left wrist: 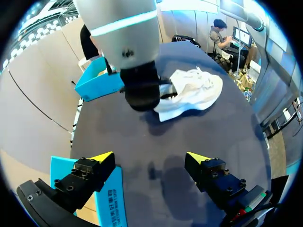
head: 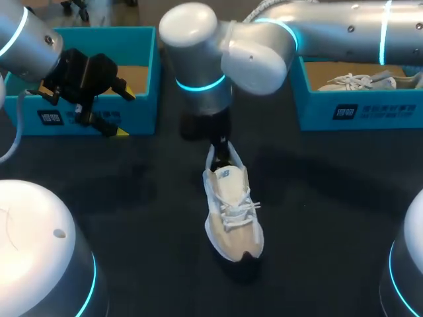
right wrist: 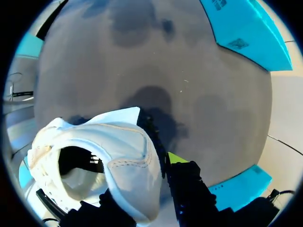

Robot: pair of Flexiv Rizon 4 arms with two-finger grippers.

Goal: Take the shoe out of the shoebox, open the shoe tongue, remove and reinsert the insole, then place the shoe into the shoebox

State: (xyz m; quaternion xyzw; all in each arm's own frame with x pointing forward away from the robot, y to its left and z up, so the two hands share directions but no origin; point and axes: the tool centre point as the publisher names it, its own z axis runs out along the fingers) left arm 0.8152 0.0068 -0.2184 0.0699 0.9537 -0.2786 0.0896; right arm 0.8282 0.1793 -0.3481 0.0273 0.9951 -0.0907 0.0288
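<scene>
Pinching the heel of the white shoe (head: 232,211), the right claw (head: 221,150) stands over the middle of the dark counter (head: 132,198). The shoe hangs just above the counter, laced, with its toe pointing away from that claw. A small logo on its tongue reads NB. The left claw (left wrist: 151,158) hangs spread wide over the front wall of a teal shoebox (head: 142,66), and a dark label (head: 51,117) with white print sits just beneath it. Well off to the right claw's right, a second shoebox (head: 370,109) carries a similar label and holds another pale shoe (head: 357,82).
</scene>
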